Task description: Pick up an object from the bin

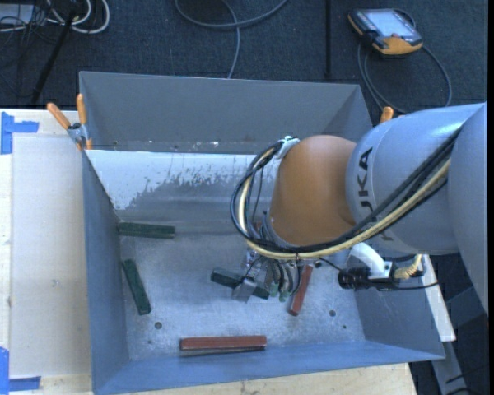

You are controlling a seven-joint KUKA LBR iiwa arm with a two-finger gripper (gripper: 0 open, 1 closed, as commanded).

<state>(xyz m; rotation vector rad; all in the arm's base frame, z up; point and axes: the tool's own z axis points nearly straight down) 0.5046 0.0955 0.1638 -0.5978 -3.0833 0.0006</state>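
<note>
Orange-covered, the wrist (313, 192) is seen over the middle of the bin (214, 118), with the claw (259, 285) set low near the floor beneath it. A short red-brown bar (299, 295) is laid tilted just beside the claw on its right, and whether the claw is spread, pressed together or touching that bar cannot be told. A long brown bar (222, 345) is found by the front wall, well apart, and a green bar (146, 230) and a second green bar (136, 286) at the left.
</note>
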